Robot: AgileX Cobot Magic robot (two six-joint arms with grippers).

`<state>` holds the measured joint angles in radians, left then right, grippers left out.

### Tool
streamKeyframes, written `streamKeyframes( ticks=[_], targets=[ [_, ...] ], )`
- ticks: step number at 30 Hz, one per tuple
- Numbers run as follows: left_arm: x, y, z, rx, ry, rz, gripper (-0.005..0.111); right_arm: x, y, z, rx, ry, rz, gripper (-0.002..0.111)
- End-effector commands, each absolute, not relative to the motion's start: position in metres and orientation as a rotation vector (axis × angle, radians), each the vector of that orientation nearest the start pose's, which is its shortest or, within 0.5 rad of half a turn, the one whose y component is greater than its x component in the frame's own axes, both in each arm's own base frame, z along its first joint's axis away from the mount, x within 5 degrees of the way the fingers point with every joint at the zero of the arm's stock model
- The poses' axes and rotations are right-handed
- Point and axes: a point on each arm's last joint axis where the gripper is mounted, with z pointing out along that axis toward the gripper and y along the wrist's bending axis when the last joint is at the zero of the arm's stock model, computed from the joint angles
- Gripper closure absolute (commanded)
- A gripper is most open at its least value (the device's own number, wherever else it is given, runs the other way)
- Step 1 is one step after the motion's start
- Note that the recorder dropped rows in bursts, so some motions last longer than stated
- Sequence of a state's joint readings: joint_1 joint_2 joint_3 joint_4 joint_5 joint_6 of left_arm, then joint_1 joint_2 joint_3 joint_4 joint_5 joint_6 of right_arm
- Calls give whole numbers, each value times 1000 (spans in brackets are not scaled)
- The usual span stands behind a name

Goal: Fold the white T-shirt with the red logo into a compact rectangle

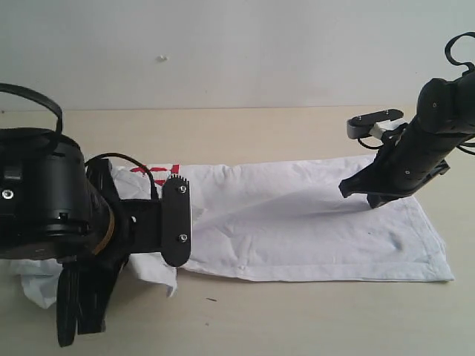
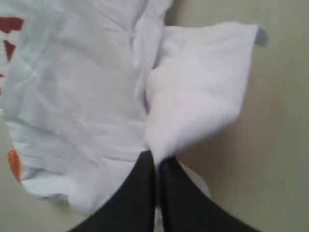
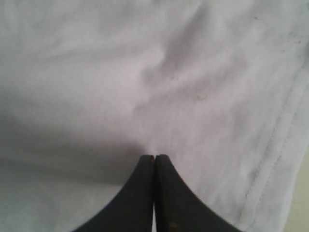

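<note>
The white T-shirt [image 1: 297,222] lies spread across the tan table, its hem to the right. A bit of the red logo [image 1: 159,172] shows behind the left arm, and again in the left wrist view as red logo [image 2: 9,24] near the orange neck tag [image 2: 14,164]. My left gripper [image 1: 74,326] is at the shirt's bunched left end, shut [image 2: 158,157] on a lifted flap of the T-shirt [image 2: 203,87]. My right gripper [image 1: 352,189] is shut [image 3: 154,157] with its tips on the T-shirt [image 3: 193,72], where the cloth tents up slightly toward them.
The tan table [image 1: 297,319] extends in front of the shirt and behind it up to a pale wall [image 1: 237,52]. The bulky left arm housing [image 1: 44,193] hides the shirt's collar end. The stitched hem [image 3: 275,140] runs close to my right gripper.
</note>
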<state>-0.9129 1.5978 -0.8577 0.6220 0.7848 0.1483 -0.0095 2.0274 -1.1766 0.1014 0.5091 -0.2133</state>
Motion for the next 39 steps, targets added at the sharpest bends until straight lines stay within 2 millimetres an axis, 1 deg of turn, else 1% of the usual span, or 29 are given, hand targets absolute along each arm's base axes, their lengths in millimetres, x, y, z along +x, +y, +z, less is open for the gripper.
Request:
streamKeyframes(
  ticks=[1,4,6,8,10,11,14,16,20,22,23,25,29,32,36,39],
  targets=[
    [211,-202,197,1950,1822,665,106,382,0,116,-173,2824,38,108],
    [217,-205,201,1942,1726,679,106,382,0,116,-178,2824,34,108],
    [225,-205,202,1923,1672,633,103,382,0,116,-178,2824,34,108],
    [236,-198,202,1878,1688,597,79,382,0,116,-182,2822,32,108],
    [246,-190,203,1841,1705,582,58,383,-1,116,-191,2816,23,108],
    [250,-185,203,1822,1719,580,55,383,-1,116,-191,2814,23,108],
    [262,-174,204,1698,1784,521,57,383,-1,116,-191,2814,23,108],
    [264,-171,205,1632,1842,510,58,383,-1,116,-191,2814,23,108],
    [253,-175,210,1540,1940,453,58,383,-1,116,-191,2814,23,108],
    [242,-181,215,1512,1981,399,58,383,-1,116,-191,2814,23,108],
    [231,-185,215,1560,2001,375,58,383,-1,116,-191,2814,23,108],
    [218,-188,214,1661,2023,374,58,383,-1,116,-191,2814,23,108],
    [204,-191,201,1734,2137,261,58,383,-1,116,-191,2816,23,108],
    [202,-188,189,1761,2138,267,58,383,0,116,-177,2818,34,108],
    [207,-187,176,1741,2051,214,58,382,0,116,-175,2823,36,108],
    [213,-182,166,1744,2017,215,50,382,0,116,-175,2823,36,108]
  ],
)
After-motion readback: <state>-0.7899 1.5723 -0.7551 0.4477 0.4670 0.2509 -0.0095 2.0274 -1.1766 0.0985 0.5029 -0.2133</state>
